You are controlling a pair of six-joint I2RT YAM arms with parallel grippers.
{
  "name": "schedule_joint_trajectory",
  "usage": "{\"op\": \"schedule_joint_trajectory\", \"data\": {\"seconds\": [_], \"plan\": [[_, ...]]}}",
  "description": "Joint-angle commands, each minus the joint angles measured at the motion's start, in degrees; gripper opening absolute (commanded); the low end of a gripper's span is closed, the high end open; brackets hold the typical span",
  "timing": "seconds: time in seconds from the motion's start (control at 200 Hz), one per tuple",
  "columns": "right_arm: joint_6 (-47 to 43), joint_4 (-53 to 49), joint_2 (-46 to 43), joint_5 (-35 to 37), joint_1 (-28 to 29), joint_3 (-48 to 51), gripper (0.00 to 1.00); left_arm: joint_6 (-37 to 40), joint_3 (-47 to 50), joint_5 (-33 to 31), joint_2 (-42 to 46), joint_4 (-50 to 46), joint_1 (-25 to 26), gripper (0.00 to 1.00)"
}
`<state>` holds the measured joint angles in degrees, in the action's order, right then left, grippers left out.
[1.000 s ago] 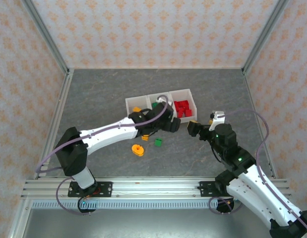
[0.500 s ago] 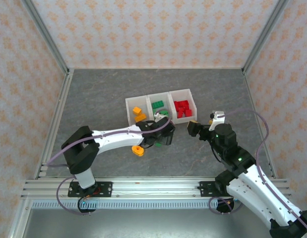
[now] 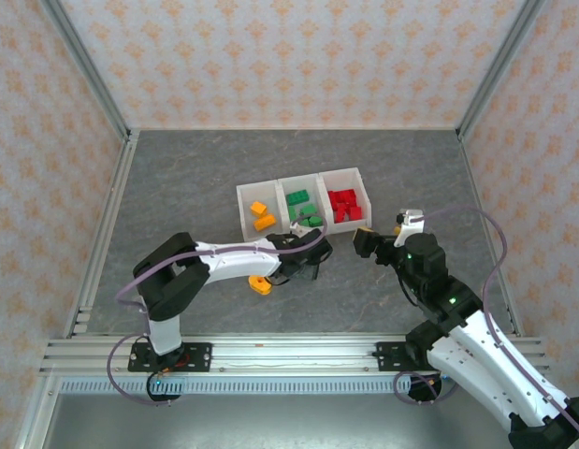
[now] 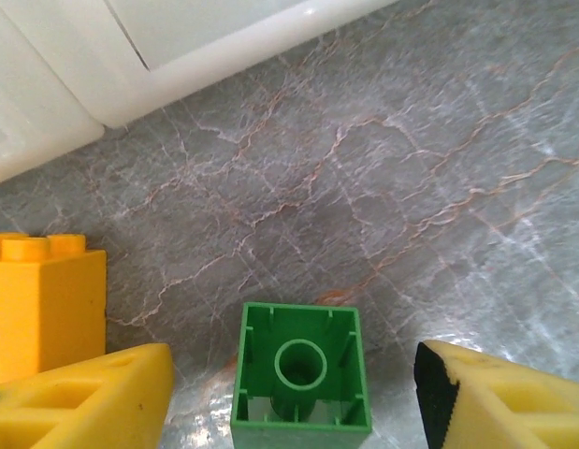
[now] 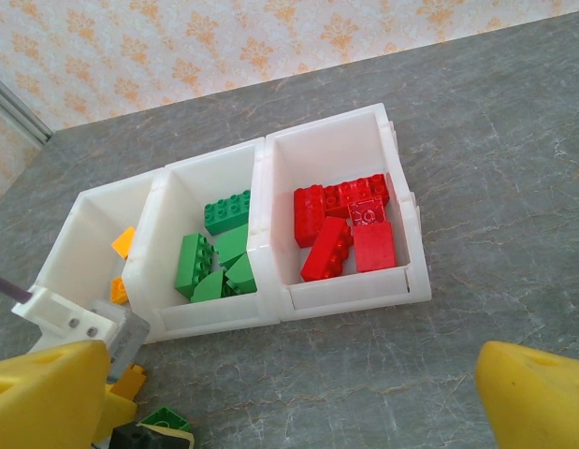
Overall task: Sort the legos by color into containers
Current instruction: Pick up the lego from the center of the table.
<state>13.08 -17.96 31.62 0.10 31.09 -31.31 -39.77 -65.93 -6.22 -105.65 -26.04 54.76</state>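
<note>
1. The containers (image 5: pixel 350 290) are three white, square, open-topped bins joined in one row, upright on the bench (image 3: pixel 195 187).
2. The red legos (image 5: pixel 345 229) lie piled in the right bin, the green legos (image 5: pixel 214 257) in the middle bin, and the orange legos (image 3: pixel 261 215) in the left bin.
3. A green brick (image 4: pixel 300 379) lies on the bench near the bins, hollow underside up, with its central tube showing.
4. An orange-yellow brick (image 4: pixel 41 304) stands studs up near the green one, not touching it.
5. A round orange piece (image 3: pixel 260 283) lies on the bench, apart from the bins.

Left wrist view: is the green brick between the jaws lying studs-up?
No, the green brick shows its hollow underside to the camera, with a round tube in the middle and no studs on top.
</note>
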Motion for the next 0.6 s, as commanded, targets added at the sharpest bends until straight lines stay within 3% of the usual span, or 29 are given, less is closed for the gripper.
{"op": "schedule_joint_trajectory", "data": {"seconds": [0.0, 0.596], "plan": [[0.10, 0.38, -0.68, 1.46, 0.31, 0.14, 1.00, -1.14, 0.71, -0.21, -2.44, 1.03, 0.53, 0.67], [0.33, 0.22, -0.37, 2.20, 0.29, 0.17, 1.00, -2.55, 1.75, 0.98, -5.34, 2.30, 0.52, 0.33]]}}
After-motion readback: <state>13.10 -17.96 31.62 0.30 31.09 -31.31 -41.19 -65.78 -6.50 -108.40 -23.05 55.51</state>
